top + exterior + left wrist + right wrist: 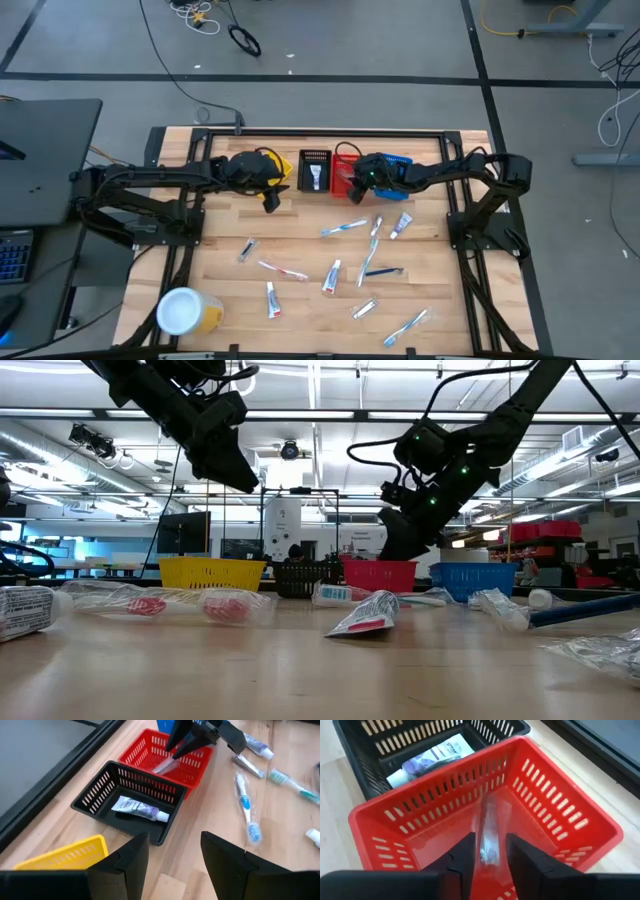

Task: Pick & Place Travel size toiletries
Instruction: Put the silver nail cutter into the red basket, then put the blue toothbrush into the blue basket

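**Packet over the red basket**

Right gripper [487,851] hung above the red basket [560,810] at the far edge of the desk [300,250]. A clear packet [490,827] was between its fingers, which stood slightly apart; if they gripped it I cannot tell. In the black basket [100,795] beside it lay a white tube [140,809]. Left gripper [172,852] waited partly open near the yellow basket [65,857]. Other toiletries [350,227], toothbrushes and tubes, lay scattered on the middle of the desk, and a yellow jar [185,312] stood at the near left corner
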